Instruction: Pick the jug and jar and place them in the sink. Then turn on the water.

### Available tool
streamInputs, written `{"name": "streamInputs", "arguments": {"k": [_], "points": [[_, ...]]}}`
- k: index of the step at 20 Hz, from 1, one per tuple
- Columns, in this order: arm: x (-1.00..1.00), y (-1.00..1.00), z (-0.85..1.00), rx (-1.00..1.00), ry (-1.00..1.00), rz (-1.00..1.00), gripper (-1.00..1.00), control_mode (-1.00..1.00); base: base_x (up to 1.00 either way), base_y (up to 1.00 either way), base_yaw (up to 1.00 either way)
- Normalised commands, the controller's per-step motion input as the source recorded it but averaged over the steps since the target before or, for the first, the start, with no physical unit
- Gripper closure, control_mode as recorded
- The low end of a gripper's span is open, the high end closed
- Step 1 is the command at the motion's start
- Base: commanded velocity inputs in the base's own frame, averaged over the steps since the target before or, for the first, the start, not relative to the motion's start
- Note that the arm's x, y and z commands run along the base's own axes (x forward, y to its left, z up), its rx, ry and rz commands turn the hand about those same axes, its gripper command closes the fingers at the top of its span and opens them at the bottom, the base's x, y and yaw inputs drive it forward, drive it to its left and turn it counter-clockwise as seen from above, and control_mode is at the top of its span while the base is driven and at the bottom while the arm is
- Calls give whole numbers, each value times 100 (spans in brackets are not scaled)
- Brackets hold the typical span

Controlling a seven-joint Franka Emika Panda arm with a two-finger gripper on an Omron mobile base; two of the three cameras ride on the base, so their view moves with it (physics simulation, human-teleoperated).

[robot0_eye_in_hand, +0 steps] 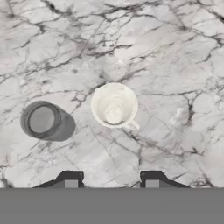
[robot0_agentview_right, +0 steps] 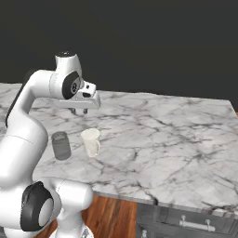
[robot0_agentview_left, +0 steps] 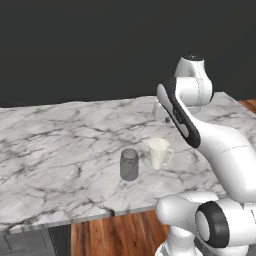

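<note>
Marble, white with grey veins, covers the whole surface (robot0_agentview_left: 60, 145), and two small vessels stand upright on it near its front edge. One is the jug (robot0_agentview_left: 159, 152), cream-white and tapered, its handle turned toward the arm's side in the left base view. Seen from the hand camera looking straight down, the jug (robot0_eye_in_hand: 114, 105) sits near the centre of the frame with its open mouth showing and its handle pointing to about 4 o'clock. From it, the jar (robot0_eye_in_hand: 42, 120) lies at roughly 9 o'clock, just beside it but not touching, a dark grey translucent cylinder with a narrower neck. In the right base view the jar (robot0_agentview_right: 61, 145) stands nearer the arm and the jug (robot0_agentview_right: 91, 141) just past it.

Above both, the end effector (robot0_agentview_right: 80, 110) hangs in the air, pointing down at the marble, well clear of the jug and jar. Its two dark fingertips (robot0_eye_in_hand: 70, 178) stand apart with bare marble showing between them, and nothing is held. A strip of wooden floor (robot0_agentview_left: 120, 232) shows beneath the front edge, with dark cabinet fronts (robot0_agentview_right: 186, 222) below the surface.
</note>
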Motion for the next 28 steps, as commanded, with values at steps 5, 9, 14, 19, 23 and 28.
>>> {"name": "streamInputs", "arguments": {"k": [5, 9, 14, 19, 23, 28], "points": [[0, -10, -7, 0, 1, 2, -100, -100, 0, 0, 0], [0, -21, -23, 0, 1, 8, -100, -100, 0, 0, 0], [0, -25, -29, 0, 0, 11, -100, -100, 0, 0, 0], [0, -11, -34, 0, 0, 11, -100, -100, 0, 0, 0], [0, -10, -23, 2, 0, 10, -100, -100, 0, 0, 0], [7, -2, -20, 3, 0, 7, -100, -100, 0, 0, 0]]}}
